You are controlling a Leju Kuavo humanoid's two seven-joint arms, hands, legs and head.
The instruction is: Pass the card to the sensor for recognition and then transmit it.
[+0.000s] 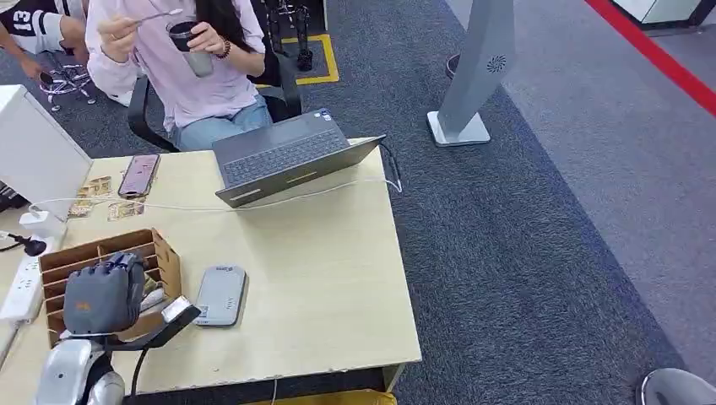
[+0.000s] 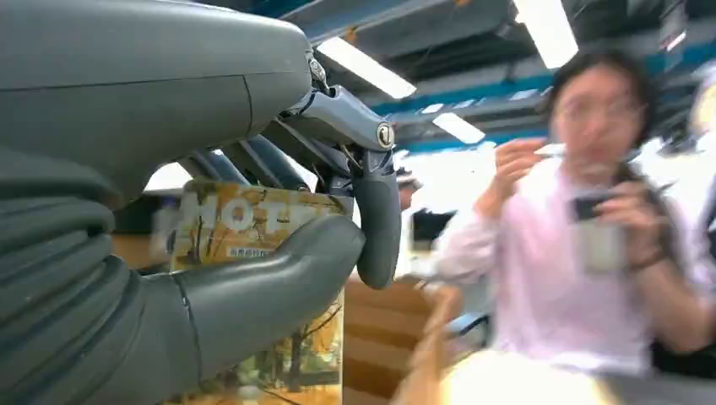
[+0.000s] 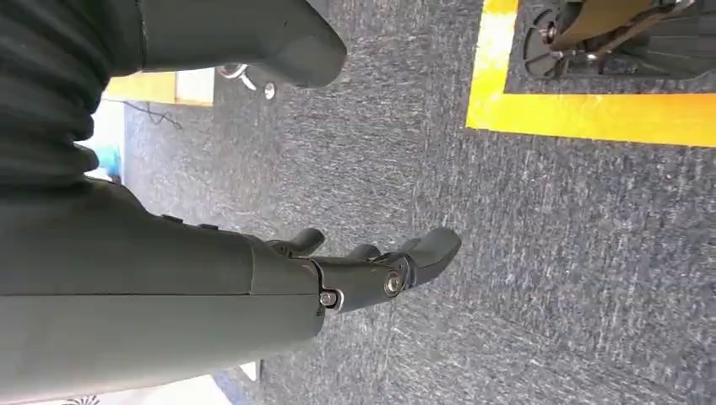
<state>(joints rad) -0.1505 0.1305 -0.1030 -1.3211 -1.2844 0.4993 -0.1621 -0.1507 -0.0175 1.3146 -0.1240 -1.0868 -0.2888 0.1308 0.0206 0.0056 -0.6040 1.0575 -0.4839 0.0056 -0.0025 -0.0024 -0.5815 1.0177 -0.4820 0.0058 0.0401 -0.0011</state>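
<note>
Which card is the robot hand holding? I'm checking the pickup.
The yellow printed card, pinched in the left robot hand over the wooden organizer, not the loose cards beside the phone.

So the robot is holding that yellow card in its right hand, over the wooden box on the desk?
Not quite: it is the left hand that holds the yellow card, as the left wrist view shows. The right hand hangs over the carpet, holding nothing. The rest stands: the left hand is over the wooden box on the desk.
</note>
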